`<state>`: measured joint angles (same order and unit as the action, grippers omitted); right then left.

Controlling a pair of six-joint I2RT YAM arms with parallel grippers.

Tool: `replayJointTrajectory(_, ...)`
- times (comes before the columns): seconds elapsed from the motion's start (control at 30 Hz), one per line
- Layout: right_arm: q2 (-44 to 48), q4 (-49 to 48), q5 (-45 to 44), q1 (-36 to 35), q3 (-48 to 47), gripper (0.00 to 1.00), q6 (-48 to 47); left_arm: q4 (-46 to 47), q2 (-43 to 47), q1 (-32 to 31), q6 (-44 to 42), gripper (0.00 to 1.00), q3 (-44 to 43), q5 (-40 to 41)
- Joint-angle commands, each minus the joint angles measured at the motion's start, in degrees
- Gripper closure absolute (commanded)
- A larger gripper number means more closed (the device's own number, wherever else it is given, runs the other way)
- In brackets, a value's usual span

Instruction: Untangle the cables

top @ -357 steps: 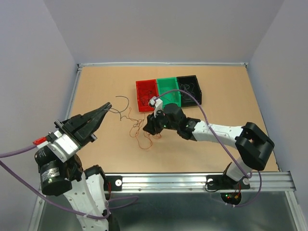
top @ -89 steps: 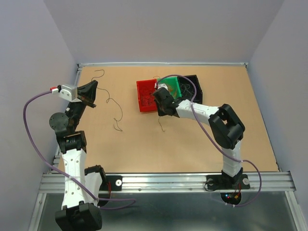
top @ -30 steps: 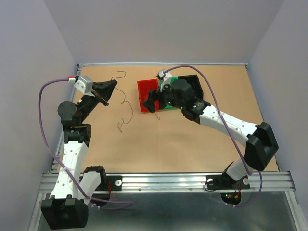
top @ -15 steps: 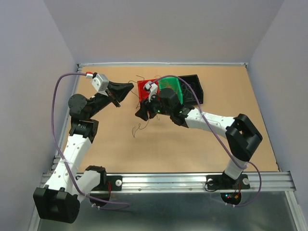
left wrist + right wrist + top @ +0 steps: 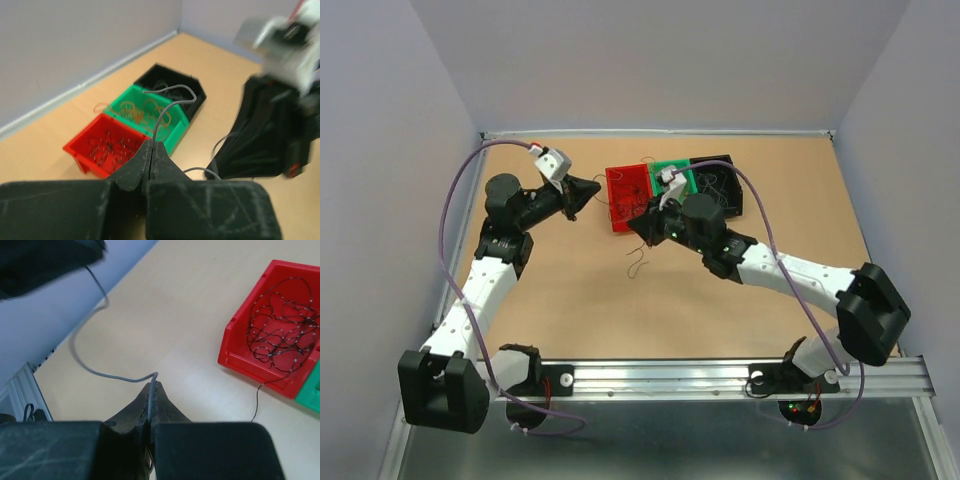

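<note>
Both grippers are pinched tight on one thin grey cable (image 5: 122,379). The left gripper (image 5: 151,150) has one end and the right gripper (image 5: 151,390) the other, so it's strung between them beside the red bin (image 5: 250,365). The green bin (image 5: 175,132) and black bin (image 5: 197,100) sit in a row with it, all holding curly wires (image 5: 280,335). The right gripper's a blur in the left wrist view, and the cable barely shows from the top.
</note>
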<state>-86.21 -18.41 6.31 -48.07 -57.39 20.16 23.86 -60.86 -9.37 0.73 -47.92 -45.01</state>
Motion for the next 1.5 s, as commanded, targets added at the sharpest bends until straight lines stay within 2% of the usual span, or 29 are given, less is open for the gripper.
replayJointTrajectory(0.0,6.9,3.4,-8.8,-0.2,5.5,1.0,2.4,-10.4,-3.2,-0.3,-13.5,1.0,-0.8,-1.4)
replayJointTrajectory(0.13,14.0,4.5,-14.7,-0.3,8.6,0.99,1.4,-14.1,-4.3,-1.3,-20.8,1.0,1.6,-1.6)
replayJointTrajectory(0.33,17.0,14.0,-21.6,0.0,1.7,1.0,2.4,-15.2,-6.1,-5.9,-22.3,0.98,2.2,1.4)
replayJointTrajectory(0.4,16.7,14.8,-22.2,0.6,-0.4,0.99,2.2,-15.8,-7.0,-9.5,-24.0,0.96,2.3,2.7)
replayJointTrajectory(0.53,14.0,19.9,-22.3,2.3,-6.0,0.99,2.3,-17.3,-10.8,-17.0,-26.3,0.94,0.8,10.4)
replayJointTrajectory(0.63,10.8,23.1,-19.2,6.4,-10.6,0.99,1.9,-17.5,-14.7,-20.7,-25.5,0.94,-2.9,13.5)
replayJointTrajectory(0.73,7.0,26.7,-10.4,8.7,-13.5,1.0,-0.3,-20.3,-20.3,-21.2,-24.6,0.95,-9.4,13.1)
replayJointTrajectory(0.83,5.5,27.1,-2.7,9.2,-11.5,0.93,-4.7,-25.0,-25.8,-21.1,-25.1,1.0,-15.6,12.6)
replayJointTrajectory(0.9,6.1,27.1,-1.3,9.2,-9.9,0.91,-7.1,-27.0,-27.9,-21.2,-25.5,1.0,-16.9,11.7)
replayJointTrajectory(1.0,7.8,25.4,-3.0,9.2,-4.8,0.92,-9.1,-27.5,-28.1,-21.1,-26.3,1.0,-15.6,10.5)
replayJointTrajectory(1.07,7.9,25.1,-0.7,9.2,-3.9,0.91,-11.5,-28.0,-26.9,-20.6,-26.7,1.0,-14.0,10.0)
replayJointTrajectory(1.1,7.6,25.2,0.6,9.2,-4.0,0.89,-11.7,-27.7,-26.4,-20.3,-26.7,1.0,-13.2,9.2)
replayJointTrajectory(1.23,5.2,25.2,1.7,9.1,-4.1,0.71,-13.3,-30.0,-25.0,-19.4,-27.9,1.0,-12.5,4.7)
replayJointTrajectory(1.47,1.3,24.9,5.8,9.2,-5.2,0.63,-13.4,-32.0,-24.8,-18.8,-30.3,1.0,-11.6,2.3)
